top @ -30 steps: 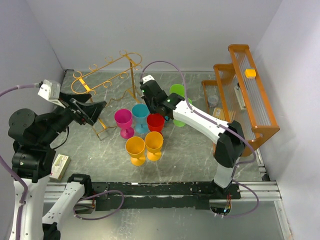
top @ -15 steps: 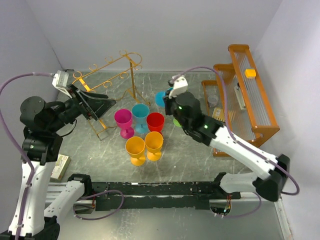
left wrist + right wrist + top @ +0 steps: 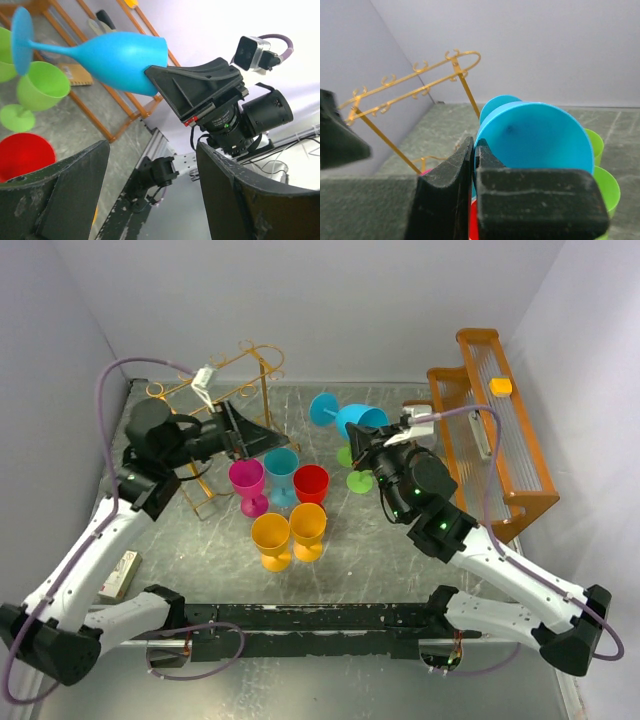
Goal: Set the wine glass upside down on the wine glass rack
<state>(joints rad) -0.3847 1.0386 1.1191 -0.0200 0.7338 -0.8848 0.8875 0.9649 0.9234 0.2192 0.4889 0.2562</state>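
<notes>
Marble table (image 3: 350, 550): right hand (image 3: 474, 150) clamped on empty blue wine glass (image 3: 535, 135) rim; left hand (image 3: 255, 428) spread, empty.

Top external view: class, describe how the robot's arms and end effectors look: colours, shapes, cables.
The left arm and right arm have white links and black joints. The left end effector and right end effector are black, with wedge-shaped fingers. Mauve cables run to white wrist cameras.
</notes>
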